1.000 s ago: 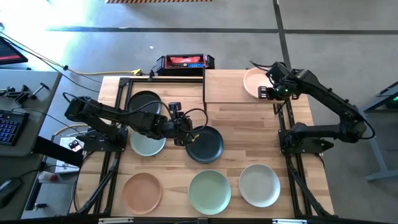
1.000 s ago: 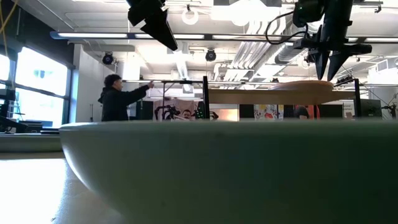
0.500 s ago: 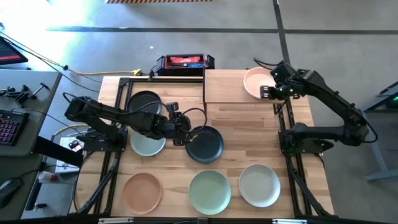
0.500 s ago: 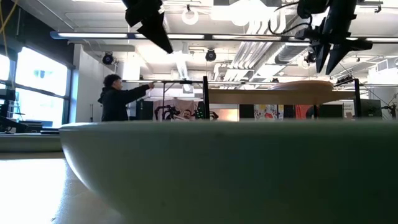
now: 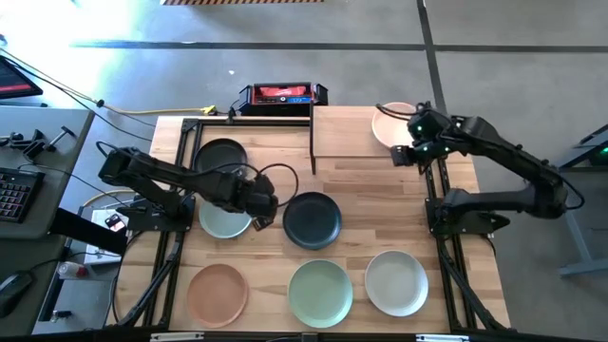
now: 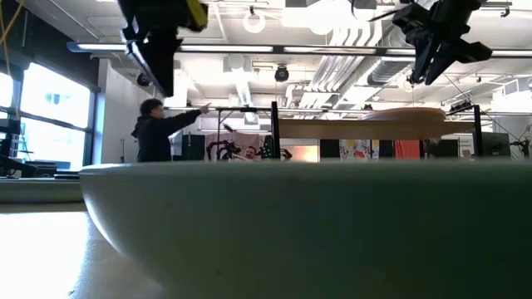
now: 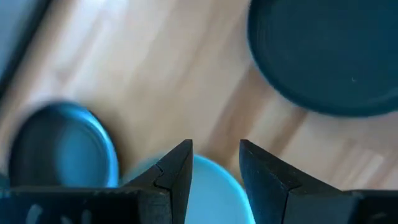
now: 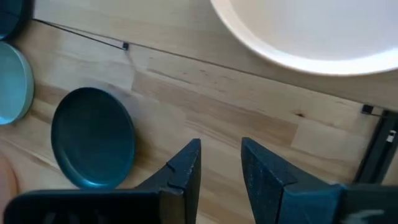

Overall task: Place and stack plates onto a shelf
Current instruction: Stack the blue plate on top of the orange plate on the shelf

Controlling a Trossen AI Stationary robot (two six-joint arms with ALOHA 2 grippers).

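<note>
Between placements: three plates [image 5: 320,288] lined the tabletop's [image 5: 380,199] near edge; mid-table, the left gripper [image 5: 263,211] hovered, jaws apart and empty, beside a light blue plate [image 5: 312,219], the likely next pickup. Beyond, the right gripper [image 5: 403,152], jaws also apart and empty, hung by the peach plate [image 5: 390,123] on the shelf [image 5: 347,133].

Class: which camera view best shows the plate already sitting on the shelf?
The high view: the peach plate shows on the shelf, beside the right hand. The right wrist view shows only part of its rim; the low view shows it edge-on; the left wrist view misses it.
</note>
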